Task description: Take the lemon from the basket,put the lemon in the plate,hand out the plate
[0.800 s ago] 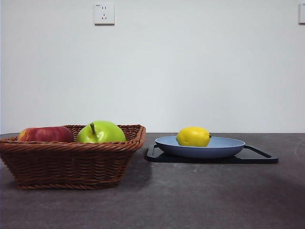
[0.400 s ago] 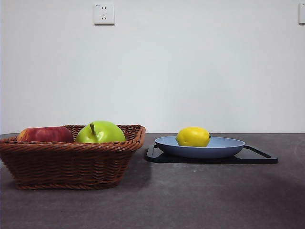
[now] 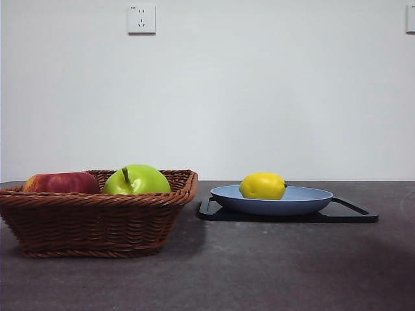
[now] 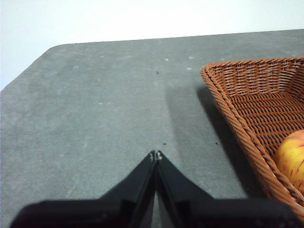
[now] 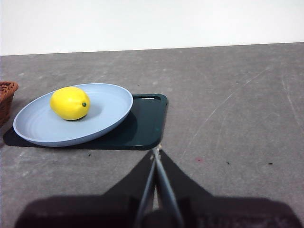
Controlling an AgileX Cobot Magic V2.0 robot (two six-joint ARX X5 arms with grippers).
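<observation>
The yellow lemon [image 3: 262, 186] lies in the light-blue plate [image 3: 305, 202], which rests on a black tray. It also shows in the right wrist view [image 5: 70, 103], on the plate [image 5: 109, 107]. The brown wicker basket [image 3: 97, 220] stands to the left of the plate, and its corner shows in the left wrist view [image 4: 247, 114]. My right gripper [image 5: 156, 151] is shut and empty, above the table near the tray's corner. My left gripper [image 4: 156, 154] is shut and empty, over bare table beside the basket. Neither gripper shows in the front view.
A green apple [image 3: 137, 179] and a red apple [image 3: 61, 183] lie in the basket; the red apple shows in the left wrist view [image 4: 290, 159]. The black tray [image 3: 350, 212] lies under the plate [image 5: 147, 123]. A wall socket [image 3: 141, 19] is on the back wall.
</observation>
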